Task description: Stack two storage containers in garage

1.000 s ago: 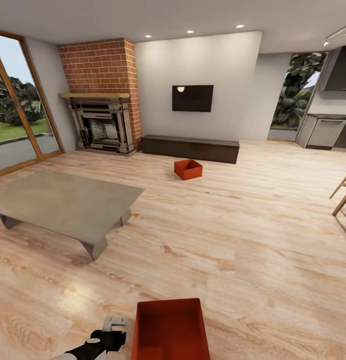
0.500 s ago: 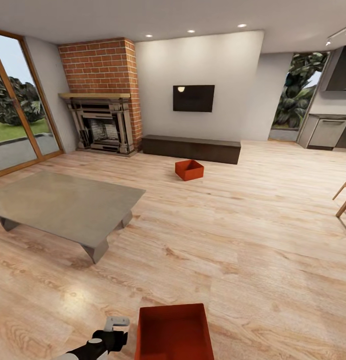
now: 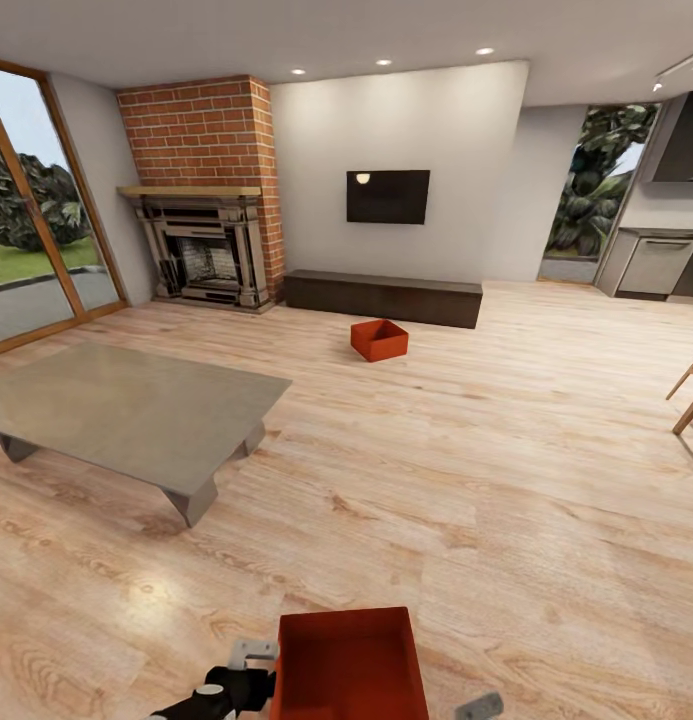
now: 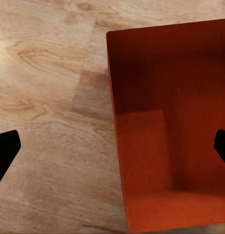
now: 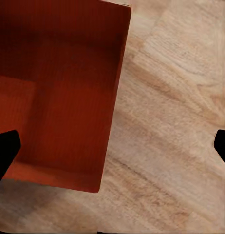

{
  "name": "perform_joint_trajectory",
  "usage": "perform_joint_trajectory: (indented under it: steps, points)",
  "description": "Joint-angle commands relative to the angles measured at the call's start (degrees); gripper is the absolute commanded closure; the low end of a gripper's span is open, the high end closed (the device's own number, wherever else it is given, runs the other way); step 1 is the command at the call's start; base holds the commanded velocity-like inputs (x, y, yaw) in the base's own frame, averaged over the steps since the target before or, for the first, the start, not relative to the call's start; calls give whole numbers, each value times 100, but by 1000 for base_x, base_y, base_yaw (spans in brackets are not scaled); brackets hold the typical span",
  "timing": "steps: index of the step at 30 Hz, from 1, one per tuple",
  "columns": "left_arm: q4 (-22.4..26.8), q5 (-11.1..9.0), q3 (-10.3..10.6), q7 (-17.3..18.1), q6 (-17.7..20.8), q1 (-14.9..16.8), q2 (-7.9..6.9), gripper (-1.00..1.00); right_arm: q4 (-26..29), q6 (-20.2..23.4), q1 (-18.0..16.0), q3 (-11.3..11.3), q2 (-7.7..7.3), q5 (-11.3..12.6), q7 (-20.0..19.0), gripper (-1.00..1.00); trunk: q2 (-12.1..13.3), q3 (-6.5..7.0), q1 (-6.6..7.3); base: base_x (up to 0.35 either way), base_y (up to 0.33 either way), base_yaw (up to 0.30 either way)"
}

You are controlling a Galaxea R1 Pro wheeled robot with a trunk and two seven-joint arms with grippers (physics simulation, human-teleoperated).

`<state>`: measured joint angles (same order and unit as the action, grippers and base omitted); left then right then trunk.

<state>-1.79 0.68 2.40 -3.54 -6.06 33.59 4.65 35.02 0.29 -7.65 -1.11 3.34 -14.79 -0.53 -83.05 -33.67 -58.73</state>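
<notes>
Living room, light wood-plank floor point(image 3: 506, 480) all round. The near storage container point(image 3: 348, 665) sits right below the head camera, open top up, flanked by both arms. The left gripper point(image 3: 251, 662) hangs just beside its left wall, jaws spread wide; in the left wrist view the fingertips point(image 4: 5, 151) sit at opposite edges, one over bare planks, the other over the container's point(image 4: 171, 146) red interior, so the wall lies between them. The right gripper point(image 5: 112, 146) is just as wide apart, straddling the container's point(image 5: 59, 87) right wall. Neither clamps anything. Far ahead of both grippers, the second storage container point(image 3: 378, 339) rests on the planks before the long dark cabinet point(image 3: 382, 297), with the grey low table point(image 3: 126, 405) off to the left.
</notes>
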Motion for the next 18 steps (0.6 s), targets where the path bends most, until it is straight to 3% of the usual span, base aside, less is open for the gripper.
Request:
perform_joint_trajectory:
  steps: [1, 5, 9, 11, 12, 13, 16, 17, 18]
  points:
    - [2, 6, 21, -28, -36, 8, 5, -100, 337, 359, -4, 4, 28, -50, -7, -100, -3, -5, 0, 0, 0, 0]
    - [195, 3, 16, -33, -33, 7, 19, -100, 1752, 1552, -7, 2, 127, -43, -15, -100, -3, -5, 0, 0, 0, 0]
    - [486, 3, 13, -47, -18, 7, 31, -100, 2589, 2195, -37, -54, 288, -42, -4, -100, -3, -5, 0, 0, 0, 0]
    - [878, -11, 7, -61, 76, 12, 40, -100, 2921, 2933, -515, -346, 425, -21, 16, -100, -3, -5, 0, 0, 0, 0]
    - [1011, -19, 7, -63, 164, 13, 45, -100, 2864, 3081, -733, -411, 441, -4, 19, -100, -3, -5, 0, 0, 0, 0]
    - [1309, -110, 5, -73, 487, 13, 50, -100, 2473, 3285, -1239, -482, 488, 18, 23, -100, -3, -5, 0, 0, 0, 0]
    - [1741, -440, 6, -144, 1127, 15, 46, -100, 1252, 3380, -2199, -514, 545, 46, 31, -100, -3, -5, 0, 0, 0, 0]
    - [2041, -746, 6, -444, 1508, 42, 41, -100, -351, 3346, -3175, -518, 556, 425, 61, -100, -3, -5, 0, 0, 0, 0]
    - [2069, -793, 3, -627, 1576, 52, 39, -100, -785, 3303, -3424, -517, 554, 645, 89, -100, -3, -5, 0, 0, 0, 0]
